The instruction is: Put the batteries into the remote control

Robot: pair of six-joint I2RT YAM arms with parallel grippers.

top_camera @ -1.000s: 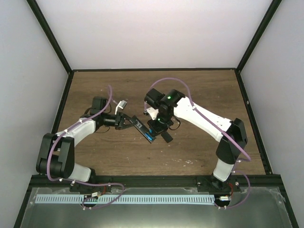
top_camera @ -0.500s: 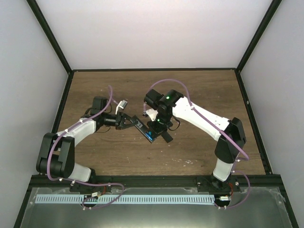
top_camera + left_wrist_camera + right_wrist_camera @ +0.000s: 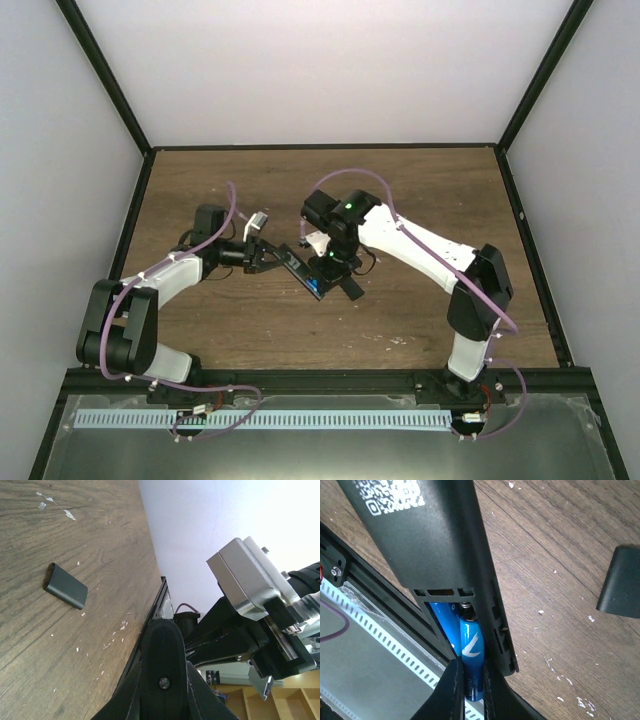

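Observation:
The black remote control (image 3: 292, 266) hangs above the table, with my left gripper (image 3: 262, 254) shut on its left end. In the left wrist view the remote (image 3: 162, 665) is seen end-on between the fingers of the left gripper (image 3: 162, 692). My right gripper (image 3: 326, 268) is at the remote's other end, shut on a blue battery (image 3: 471, 662). That battery sits partly in the open recess of the remote (image 3: 435, 535). A second blue battery (image 3: 441, 621) lies in the recess beside it. In the right wrist view the right gripper (image 3: 472, 692) holds the battery's lower end.
A small black battery cover (image 3: 351, 288) lies flat on the wooden table just right of the remote's tip; it shows as the cover (image 3: 66, 586) and the cover (image 3: 621, 582) in the wrist views. A black frame rail (image 3: 320, 378) runs along the near edge.
The right arm has shifted slightly to the left over the remote's end. The left arm and the remote have stayed in place.

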